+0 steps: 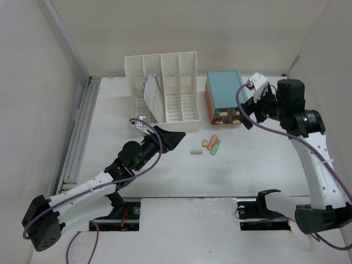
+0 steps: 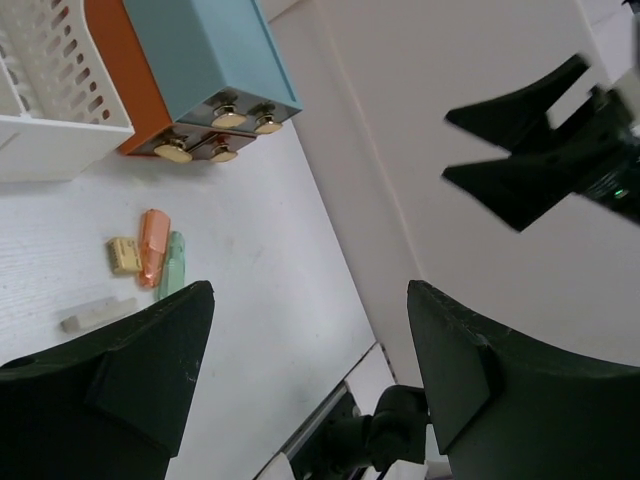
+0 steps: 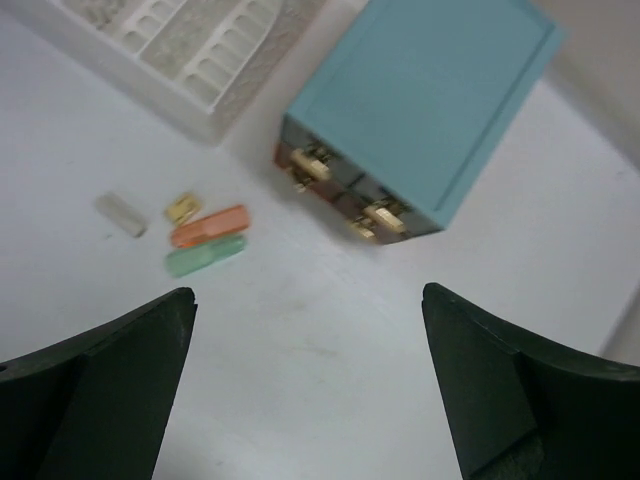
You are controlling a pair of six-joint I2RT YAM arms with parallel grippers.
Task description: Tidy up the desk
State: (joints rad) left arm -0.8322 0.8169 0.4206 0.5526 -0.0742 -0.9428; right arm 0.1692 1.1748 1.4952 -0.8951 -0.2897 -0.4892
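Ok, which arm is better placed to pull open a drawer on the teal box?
Right. The right end effector, open, hovers before the brass knobs on the teal drawer box; the left end effector sits farther away, by the white file rack.

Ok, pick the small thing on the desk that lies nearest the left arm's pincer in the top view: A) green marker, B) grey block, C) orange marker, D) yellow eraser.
B: the grey block lies apart at the left of the cluster, closest to the left pincer, while the yellow eraser, orange marker and green marker lie beyond it.
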